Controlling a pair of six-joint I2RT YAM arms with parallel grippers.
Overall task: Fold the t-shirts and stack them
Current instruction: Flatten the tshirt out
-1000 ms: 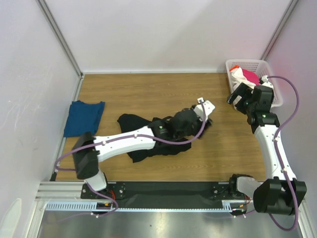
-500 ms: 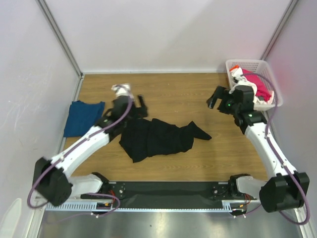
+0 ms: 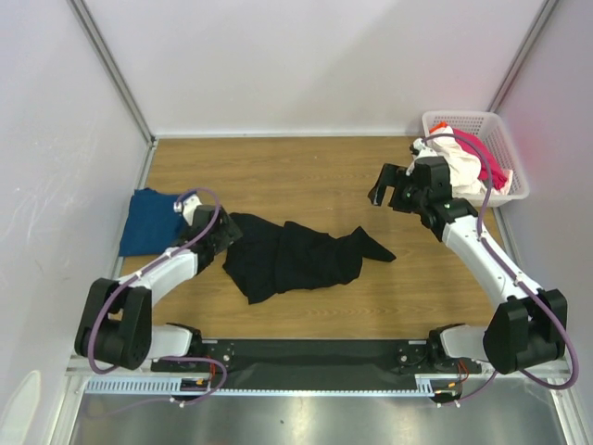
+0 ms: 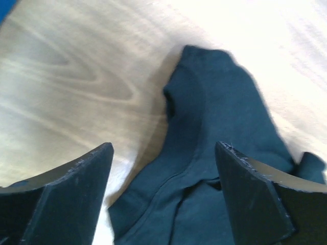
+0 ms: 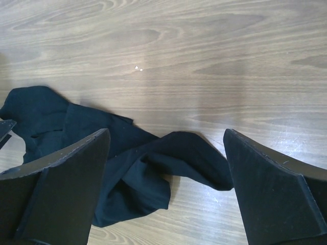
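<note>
Left claw [image 4: 163,153] spread wide and empty over the black t-shirt [image 3: 292,260], crumpled mid-frame on the worktop [image 3: 306,176]. Right claw [image 3: 387,185] equally spread, empty. Upper right, the basket [image 3: 505,139] holds a white t-shirt [image 3: 463,167] and a pink-red t-shirt [image 3: 496,171]. A blue t-shirt [image 3: 156,221] lies far left.

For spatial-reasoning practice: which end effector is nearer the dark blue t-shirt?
Left: left end effector just beside the dark blue t-shirt; right end effector far, near the basket.

The black shirt [image 3: 292,260] is matt cloth, the table [image 3: 306,176] smooth grained wood, the basket [image 3: 463,115] white plastic.
</note>
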